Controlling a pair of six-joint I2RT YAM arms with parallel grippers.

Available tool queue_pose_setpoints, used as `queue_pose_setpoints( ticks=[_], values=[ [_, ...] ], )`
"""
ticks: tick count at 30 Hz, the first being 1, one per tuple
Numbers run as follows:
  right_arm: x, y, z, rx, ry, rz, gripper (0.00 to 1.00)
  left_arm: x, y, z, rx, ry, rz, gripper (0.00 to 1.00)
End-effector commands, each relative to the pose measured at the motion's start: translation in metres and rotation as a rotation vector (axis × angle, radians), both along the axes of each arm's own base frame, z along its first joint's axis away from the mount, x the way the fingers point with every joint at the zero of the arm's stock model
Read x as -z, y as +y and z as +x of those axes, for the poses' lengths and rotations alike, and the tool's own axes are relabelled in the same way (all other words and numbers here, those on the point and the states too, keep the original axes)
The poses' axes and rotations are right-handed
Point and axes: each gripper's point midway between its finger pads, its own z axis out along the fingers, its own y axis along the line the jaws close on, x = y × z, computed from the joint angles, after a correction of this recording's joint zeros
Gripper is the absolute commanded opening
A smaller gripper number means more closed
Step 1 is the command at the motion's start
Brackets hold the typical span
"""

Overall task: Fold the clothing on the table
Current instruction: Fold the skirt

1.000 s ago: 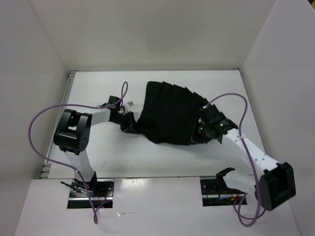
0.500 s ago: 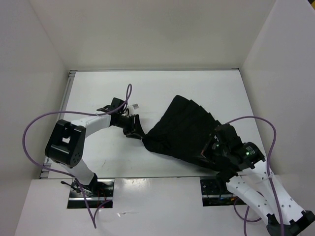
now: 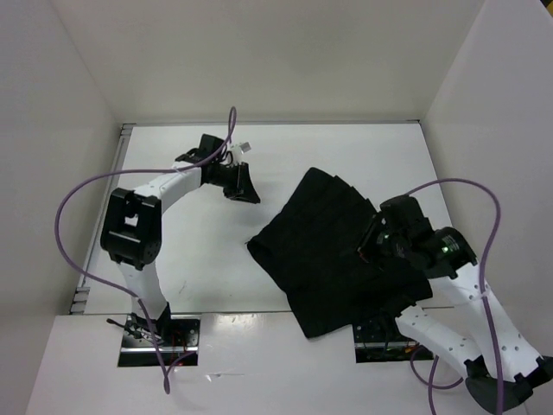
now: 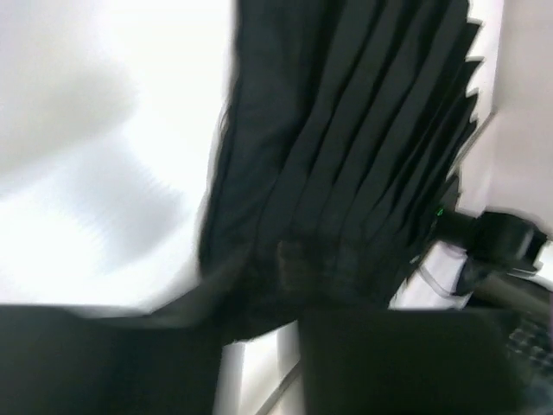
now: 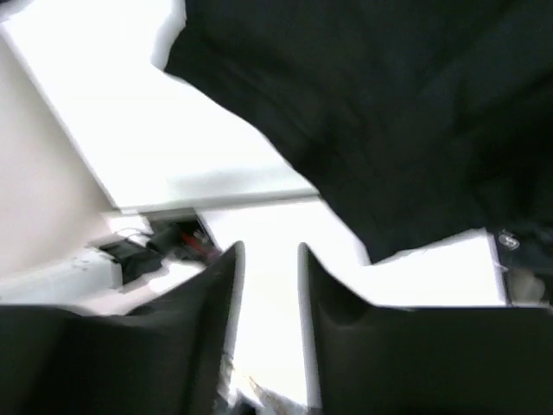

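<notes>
Clothing (image 3: 333, 259): one black pleated skirt of soft matte fabric. It lies flat and at a slant on the right half of the table (image 3: 190, 259). The pleats run lengthwise and form a stepped outline along the far right edge. The left edge is straight. The near corner laps over the table's front edge, near the right arm's base. Part of the right side is hidden under the right arm (image 3: 449, 259).

Table: white and rectangular, closed in by white walls (image 3: 259, 60) at the left, far and right sides. The whole left half is bare, as is a band along the far edge behind the skirt. A narrower strip lies between the skirt and the right wall.

Left arm (image 3: 130, 229): reaches over the far left of the table, well apart from the skirt.

Right arm: leans in above the skirt's right side.

Cables (image 3: 59, 226): purple, one looped at each arm.

Left pincer (image 3: 244, 184): fingers nearly closed, nothing between them, above bare table.

Right pincer (image 5: 268, 259): fingers spread, only white surface in the gap, black fabric just beyond the tips.
</notes>
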Motion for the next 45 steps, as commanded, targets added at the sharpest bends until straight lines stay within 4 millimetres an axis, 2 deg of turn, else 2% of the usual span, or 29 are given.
queue_pose_setpoints(
  ticks=[1, 2, 3, 5, 6, 8, 9, 10, 11, 12, 16, 17, 23, 25, 26, 27, 28, 29, 30, 31, 32, 35, 37, 39, 40, 41, 43, 44, 45],
  values=[
    [-0.014, -0.014, 0.025, 0.076, -0.08, -0.097, 0.32, -0.008, -0.026, 0.014, 0.144, -0.063, -0.065, 0.15],
    [-0.004, -0.011, 0.039, 0.097, -0.08, -0.106, 0.0, -0.012, -0.042, 0.013, 0.199, -0.075, -0.086, 0.0],
    [0.005, -0.011, 0.048, 0.114, -0.072, -0.124, 0.0, -0.035, -0.057, 0.022, 0.249, -0.127, -0.116, 0.0],
    [0.034, -0.014, 0.071, 0.194, -0.031, -0.185, 0.0, -0.022, -0.086, 0.019, 0.366, -0.138, -0.123, 0.0],
    [0.043, -0.014, 0.076, 0.2, -0.024, -0.204, 0.0, -0.015, -0.096, 0.027, 0.392, -0.137, -0.116, 0.0],
    [0.063, -0.022, 0.089, 0.245, 0.022, -0.239, 0.0, -0.005, -0.116, 0.024, 0.437, -0.132, -0.116, 0.0],
    [0.071, -0.024, 0.089, 0.242, 0.04, -0.255, 0.0, 0.016, -0.121, 0.023, 0.443, -0.093, -0.098, 0.0],
    [0.083, -0.025, 0.088, 0.237, 0.082, -0.28, 0.0, 0.013, -0.129, 0.027, 0.454, -0.107, -0.102, 0.0],
    [0.086, -0.028, 0.093, 0.247, 0.087, -0.287, 0.0, 0.022, -0.133, 0.025, 0.46, -0.092, -0.09, 0.0],
    [0.093, -0.032, 0.094, 0.247, 0.098, -0.308, 0.0, 0.04, -0.139, 0.024, 0.468, -0.07, -0.071, 0.0],
    [0.122, -0.043, 0.096, 0.251, 0.18, -0.35, 0.0, 0.08, -0.145, 0.023, 0.439, -0.026, 0.047, 0.0],
    [0.127, -0.042, 0.099, 0.247, 0.194, -0.346, 0.0, 0.094, -0.14, 0.028, 0.4, -0.013, 0.103, 0.0],
    [0.155, -0.047, 0.098, 0.222, 0.28, -0.387, 0.0, 0.135, -0.107, 0.041, 0.2, 0.027, 0.34, 0.0],
    [0.165, -0.049, 0.103, 0.204, 0.315, -0.408, 0.0, 0.135, -0.086, 0.059, 0.091, 0.013, 0.374, 0.0],
    [0.167, -0.049, 0.105, 0.194, 0.322, -0.415, 0.0, 0.123, -0.076, 0.065, 0.036, -0.003, 0.382, 0.0],
    [0.172, -0.052, 0.108, 0.203, 0.343, -0.43, 0.0, 0.136, -0.056, 0.053, -0.014, 0.064, 0.406, 0.0],
    [0.171, -0.053, 0.114, 0.184, 0.33, -0.443, 0.0, 0.136, -0.035, 0.057, -0.075, 0.098, 0.394, 0.0],
    [0.172, -0.052, 0.119, 0.176, 0.323, -0.443, 0.0, 0.119, -0.027, 0.063, -0.118, 0.077, 0.351, 0.0],
    [0.174, -0.053, 0.126, 0.178, 0.332, -0.447, 0.0, 0.134, -0.01, 0.04, -0.153, 0.169, 0.348, 0.0],
    [0.175, -0.053, 0.129, 0.158, 0.331, -0.453, 0.0, 0.133, 0.009, 0.044, -0.207, 0.178, 0.337, 0.0],
    [0.176, -0.055, 0.133, 0.158, 0.333, -0.455, 0.0, 0.121, 0.015, 0.041, -0.228, 0.171, 0.316, 0.0],
    [0.177, -0.06, 0.147, 0.143, 0.325, -0.483, 0.0, 0.121, 0.031, 0.017, -0.234, 0.221, 0.28, 0.0],
    [0.179, -0.061, 0.166, 0.131, 0.311, -0.485, 0.0, 0.12, 0.025, 0.009, -0.206, 0.25, 0.24, 0.0],
    [0.169, -0.069, 0.198, 0.13, 0.26, -0.49, 0.0, 0.12, 0.022, 0.004, -0.192, 0.262, 0.22, 0.0],
    [0.177, -0.073, 0.207, 0.124, 0.273, -0.506, 0.0, 0.117, 0.021, 0.008, -0.193, 0.251, 0.215, 0.0],
    [0.165, -0.075, 0.237, 0.128, 0.202, -0.496, 0.0, 0.118, 0.02, 0.011, -0.193, 0.249, 0.215, 0.0],
    [0.161, -0.079, 0.266, 0.118, 0.147, -0.497, 0.0, 0.104, 0.019, 0.026, -0.193, 0.213, 0.191, 0.0],
    [0.152, -0.076, 0.296, 0.111, 0.073, -0.491, 0.0, 0.098, 0.02, 0.033, -0.197, 0.204, 0.169, 0.0],
    [0.141, -0.076, 0.31, 0.082, 0.016, -0.499, 0.0, 0.092, 0.022, 0.04, -0.202, 0.191, 0.151, 0.0]
  ],
)
